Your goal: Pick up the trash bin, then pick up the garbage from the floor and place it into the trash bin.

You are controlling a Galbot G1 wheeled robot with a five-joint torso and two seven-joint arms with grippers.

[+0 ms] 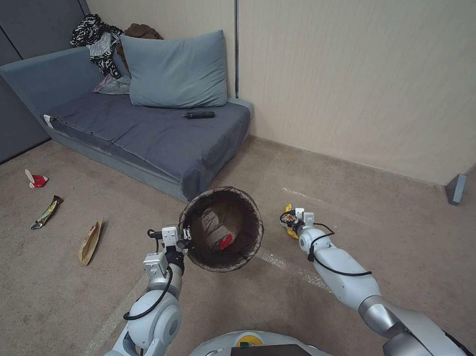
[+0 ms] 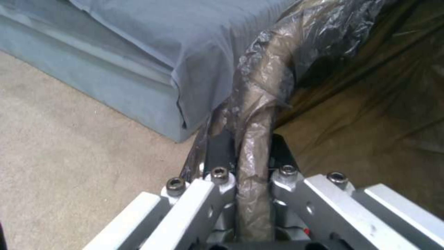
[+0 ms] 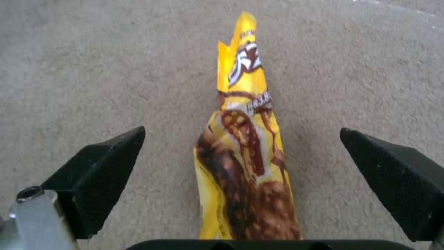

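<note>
Bare carpet (image 3: 92,69) lies open on both sides of the yellow wrapper (image 3: 245,156) between the right claw's (image 3: 242,180) spread fingers.

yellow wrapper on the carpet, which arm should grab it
Right. The right gripper is open with the yellow wrapper lying between its fingers on the carpet. The left gripper is shut on the trash bin rim.

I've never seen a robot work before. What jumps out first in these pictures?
The left pincer holds the bin by its bagged rim, hanging above the carpet before the sofa. The right pincer sits open around a yellow wrapper lying on the carpet, fingers apart on either side. More litter lies off to the left: a brown paper bag and a snack wrapper.
</note>
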